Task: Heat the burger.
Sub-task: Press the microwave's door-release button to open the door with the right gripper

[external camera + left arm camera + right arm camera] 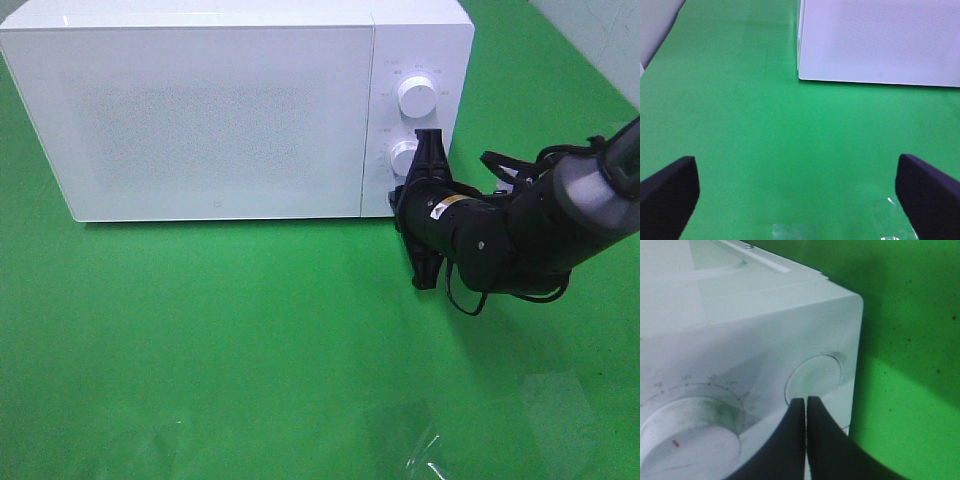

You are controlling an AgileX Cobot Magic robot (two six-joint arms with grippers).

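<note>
1. A glossy white, box-shaped microwave (210, 110) with a speckled, shut door fills the upper left of the exterior view. It stands on a matte green tabletop (200, 340).
2. Two round white knobs (417, 95) sit on its right-hand panel.
3. The black right gripper (398, 200), pressed together, points its tips at a flat round button (815, 377) beside the lower knob.
4. The black left gripper (799, 200) is spread wide above the tabletop.
5. The burger shows in no view, so its place relative to either gripper cannot be told.

Microwave (420, 35) interior unseen behind door (200, 110), dial markings (399, 72) unreadably small, lower dial (401, 158) apparently part-hidden by right hand (805, 404)
</note>
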